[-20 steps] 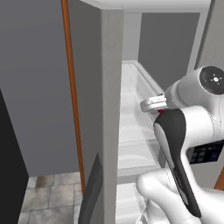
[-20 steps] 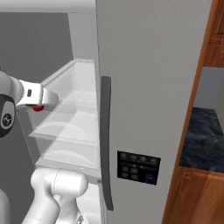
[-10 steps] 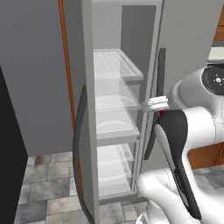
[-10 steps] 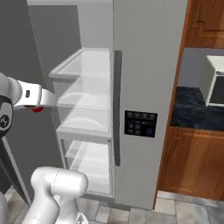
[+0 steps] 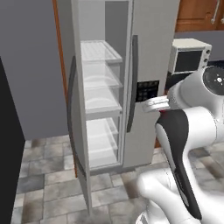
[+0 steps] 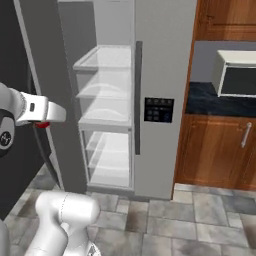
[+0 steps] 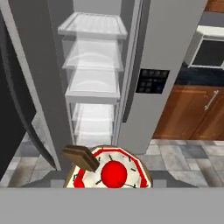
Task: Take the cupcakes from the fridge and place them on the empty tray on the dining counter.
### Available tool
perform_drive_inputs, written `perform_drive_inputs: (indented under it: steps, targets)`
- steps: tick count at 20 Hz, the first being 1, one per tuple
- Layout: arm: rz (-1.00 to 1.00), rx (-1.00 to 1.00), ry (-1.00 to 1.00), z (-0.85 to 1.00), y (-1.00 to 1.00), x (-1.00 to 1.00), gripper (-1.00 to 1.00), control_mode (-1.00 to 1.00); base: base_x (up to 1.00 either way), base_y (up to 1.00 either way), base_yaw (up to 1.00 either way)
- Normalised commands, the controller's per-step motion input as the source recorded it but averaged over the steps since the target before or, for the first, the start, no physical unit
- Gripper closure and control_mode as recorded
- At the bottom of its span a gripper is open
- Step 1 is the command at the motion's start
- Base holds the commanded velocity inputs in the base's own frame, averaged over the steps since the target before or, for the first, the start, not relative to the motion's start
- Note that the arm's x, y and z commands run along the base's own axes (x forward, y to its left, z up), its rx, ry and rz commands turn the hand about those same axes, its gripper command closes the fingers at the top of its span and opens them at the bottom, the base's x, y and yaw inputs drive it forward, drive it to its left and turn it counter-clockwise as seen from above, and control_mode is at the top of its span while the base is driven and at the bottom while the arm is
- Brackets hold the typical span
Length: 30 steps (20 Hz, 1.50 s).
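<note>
Between end effector (image 7: 109,181) tips, round cupcake (image 7: 109,175)

A white microwave (image 6: 235,74) sits on a dark counter (image 6: 202,100), above wooden cabinets (image 6: 215,150).

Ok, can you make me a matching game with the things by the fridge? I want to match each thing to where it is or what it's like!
Things:
1. cupcake
2. left fridge door
3. microwave
4. dispenser panel

Descriptions:
A. swung open
B. held at the gripper
C. dark, on the shut fridge door
D. on the dark wall counter

Pairs: 1-B, 2-A, 3-D, 4-C
</note>
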Motion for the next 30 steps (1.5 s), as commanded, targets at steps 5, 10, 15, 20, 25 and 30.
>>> perform_drive_inputs:
  steps: [5,10,15,20,25,30]
  targets:
    - [0.00,0.00,0.00,0.00,0.00,0.00,1.00,1.00,-1.00,0.40,-0.16]
    - [0.00,0.00,0.00,0.00,0.00,0.00,1.00,1.00,-0.98,0.16,-0.36]
    - [0.00,0.00,0.00,0.00,0.00,0.00,1.00,1.00,-0.79,-0.04,-0.71]
    - [0.00,0.00,0.00,0.00,0.00,0.00,1.00,1.00,-0.49,-0.19,-0.80]
    - [0.00,0.00,0.00,0.00,0.00,0.00,1.00,1.00,-0.35,-0.41,-0.79]
    - [0.00,0.00,0.00,0.00,0.00,0.00,1.00,1.00,-0.11,-0.91,-0.68]
